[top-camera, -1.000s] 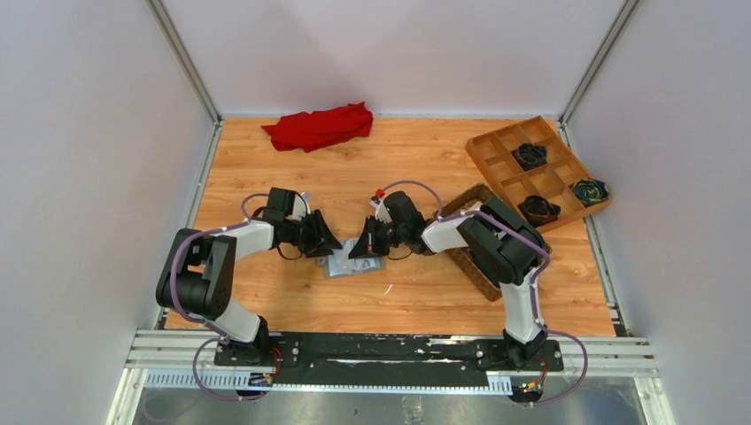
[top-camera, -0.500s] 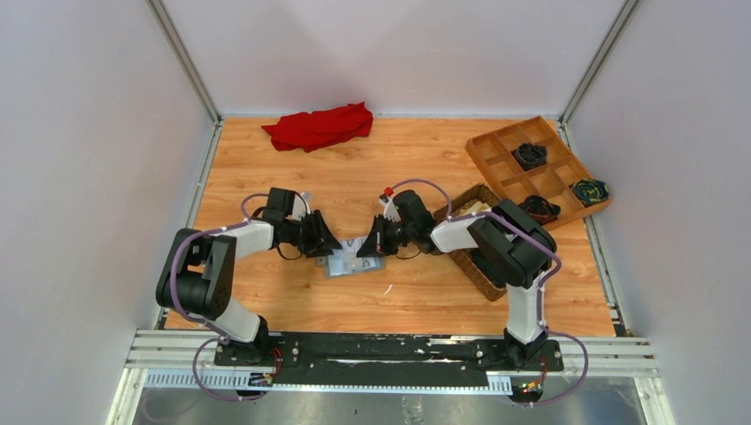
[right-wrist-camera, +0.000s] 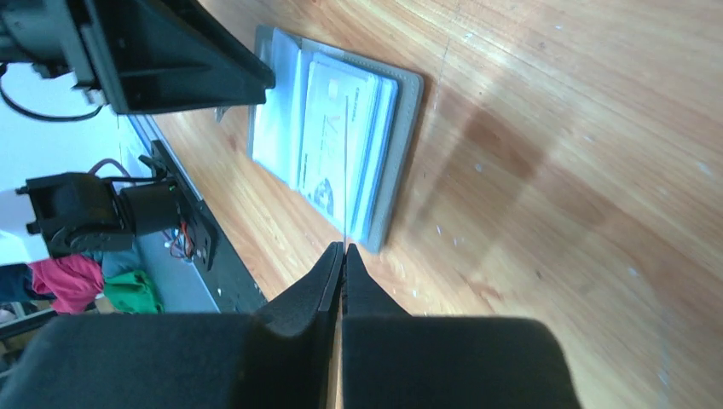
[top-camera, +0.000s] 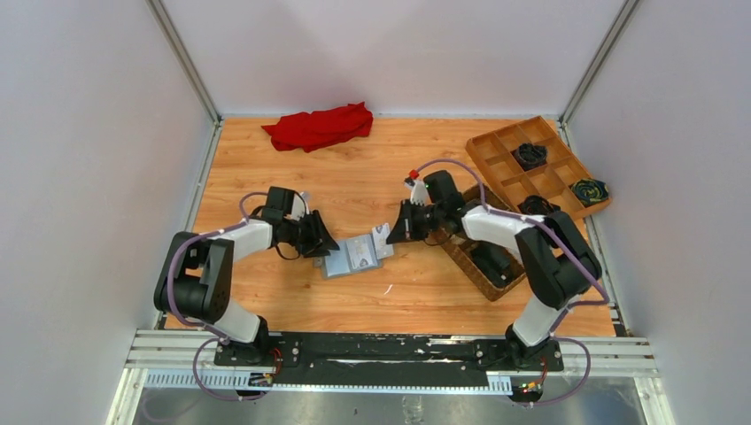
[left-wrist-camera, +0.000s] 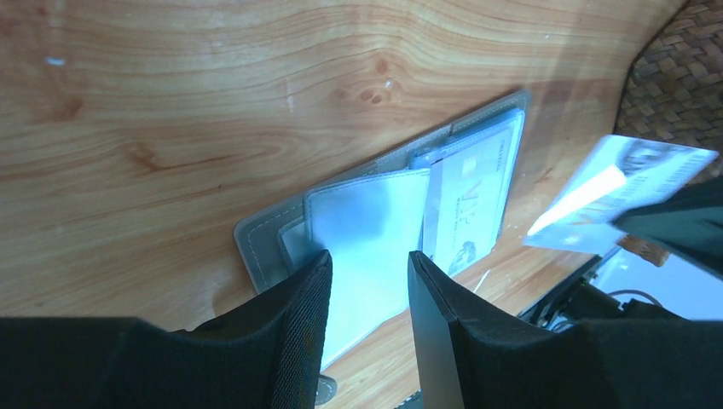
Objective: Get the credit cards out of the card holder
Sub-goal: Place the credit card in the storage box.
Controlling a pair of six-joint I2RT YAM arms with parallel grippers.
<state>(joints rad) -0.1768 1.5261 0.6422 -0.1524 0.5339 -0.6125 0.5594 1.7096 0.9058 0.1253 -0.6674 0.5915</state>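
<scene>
The open card holder (top-camera: 354, 257) is lying mid-counter (top-camera: 381, 168), the left end effector (top-camera: 333, 247) crowding its left leaf and the right end effector (top-camera: 392, 235), pinching a pale card (top-camera: 380, 236), hanging over its right edge. The woven basket (top-camera: 467, 266) is blocking the right; the wooden tray (top-camera: 490, 146) and red cloth (top-camera: 319, 127) are occupying the far side. Bare board is stretching between.

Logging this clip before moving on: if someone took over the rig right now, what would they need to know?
Left gripper: fingers apart, tips at the open card holder on the table.
Right gripper: shut on a pale card, held in the air clear of the holder.
Done: one card out.
To do: at least one printed card sits in the holder; set down the held one, pull the rest.
</scene>
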